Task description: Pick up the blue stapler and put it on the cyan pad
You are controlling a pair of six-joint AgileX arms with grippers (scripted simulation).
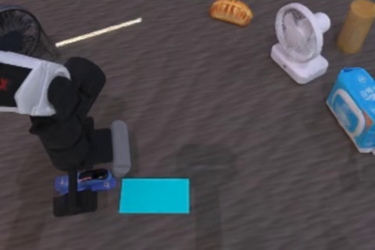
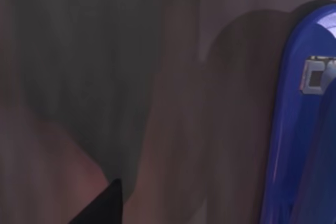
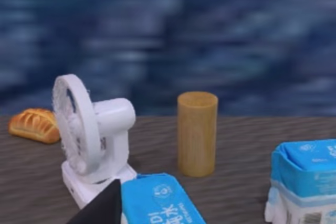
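The blue stapler (image 1: 96, 180) lies on the table near the front left, just left of the cyan pad (image 1: 154, 195) and apart from it. My left gripper (image 1: 79, 191) hangs right over the stapler's left end, open, its black fingers straddling it. In the left wrist view the stapler (image 2: 310, 129) fills one side, close up, and a single black fingertip (image 2: 105, 208) stands well clear of it over bare table. My right arm is out of the top view. Its wrist view shows one fingertip (image 3: 105, 208) with nothing held.
At the back stand a bread loaf (image 1: 231, 11), a white fan (image 1: 299, 42) and a tan cylinder (image 1: 355, 26). A light-blue-and-white packet (image 1: 353, 108) lies at the right edge. A pale stick (image 1: 98, 32) lies at the back left.
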